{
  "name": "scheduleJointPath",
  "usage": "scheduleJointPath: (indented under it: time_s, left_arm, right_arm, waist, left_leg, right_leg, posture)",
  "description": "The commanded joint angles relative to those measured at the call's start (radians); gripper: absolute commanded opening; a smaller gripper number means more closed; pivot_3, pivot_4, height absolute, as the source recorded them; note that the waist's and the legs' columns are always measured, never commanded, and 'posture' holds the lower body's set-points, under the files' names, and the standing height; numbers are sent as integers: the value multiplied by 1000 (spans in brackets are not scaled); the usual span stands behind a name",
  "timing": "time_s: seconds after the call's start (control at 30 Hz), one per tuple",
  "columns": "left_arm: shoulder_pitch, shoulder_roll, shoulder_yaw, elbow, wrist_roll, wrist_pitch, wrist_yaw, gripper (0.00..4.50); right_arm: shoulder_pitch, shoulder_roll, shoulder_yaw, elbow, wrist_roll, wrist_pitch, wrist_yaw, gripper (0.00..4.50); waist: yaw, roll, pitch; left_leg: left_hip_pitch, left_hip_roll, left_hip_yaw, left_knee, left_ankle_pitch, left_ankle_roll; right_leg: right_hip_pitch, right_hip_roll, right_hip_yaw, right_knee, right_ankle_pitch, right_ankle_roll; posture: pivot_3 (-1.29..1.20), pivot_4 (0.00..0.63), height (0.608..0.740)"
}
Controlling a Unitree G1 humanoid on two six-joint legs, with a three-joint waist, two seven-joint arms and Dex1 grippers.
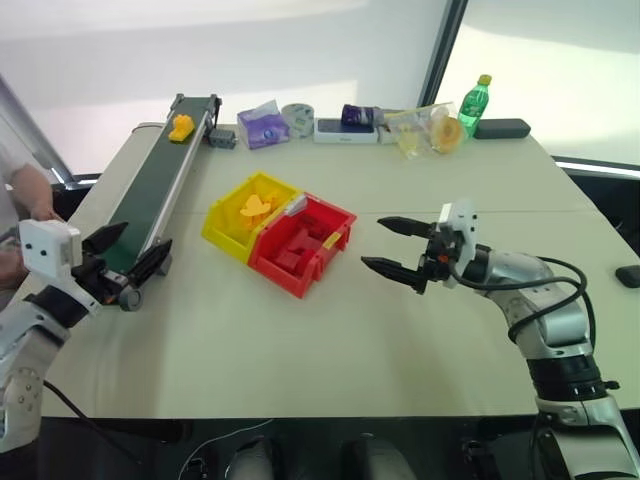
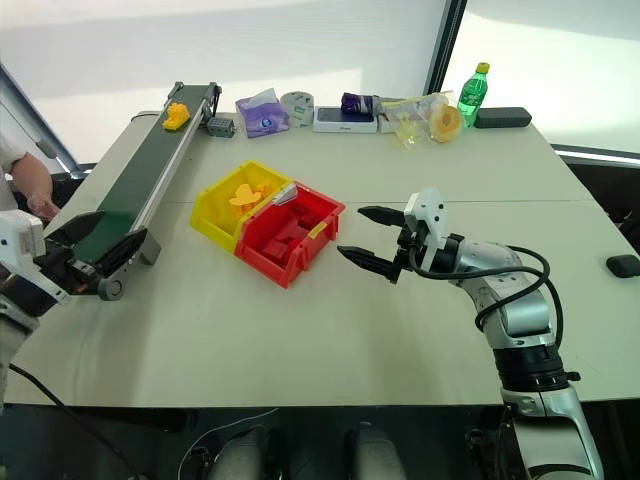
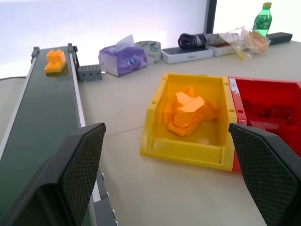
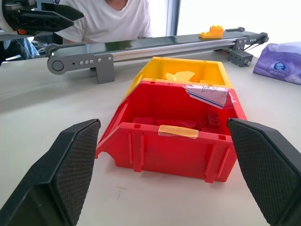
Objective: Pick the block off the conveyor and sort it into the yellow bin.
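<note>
text: none legible | red bin [image 4: 178, 141]: paper slip (handwriting too small to read)

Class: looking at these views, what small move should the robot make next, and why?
Probably draw the open left gripper back toward the robot from the conveyor's near end, ready to close: the block sits at the far end, and the yellow bin lies beside the belt.

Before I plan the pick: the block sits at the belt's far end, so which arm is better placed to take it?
Probably the left. Its open left gripper hangs at the conveyor's near end, in line with the block. The open right gripper is to the right of the yellow bin and red bin.
</note>
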Motion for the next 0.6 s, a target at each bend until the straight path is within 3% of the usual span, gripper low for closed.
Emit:
scheduleJointPath:
  time_s: [0.03,0.33,0.6]
  left_arm:
    - [53,-37,88,-75,17,-65,58,4432]
    - [333,-204,261,-135,78,-185,177,4432]
    - [357,-206,237,-128,58,-215,177,4432]
  right_arm:
    - [-20,-4,-12,-16,7,-12,8,4500]
    - [-22,-2,-10,35,-5,-48,37,4500]
    - [-38,4,-3,79,-11,-79,64,4500]
  waist:
    - [-1,0,0]
    - [-1,0,0]
    - [2,-2,-1]
  left_leg:
    - [0,0,0,0,0,0]
    - [0,0,0,0,-2,3]
    - [1,0,-2,1,-4,6]
  right_leg:
    - [0,0,0,0,0,0]
    - [0,0,0,-1,0,0]
    - [3,-1,-1,-2,0,-1]
  posture:
    - [0,150,740]
    - [0,150,740]
    - [0,150,740]
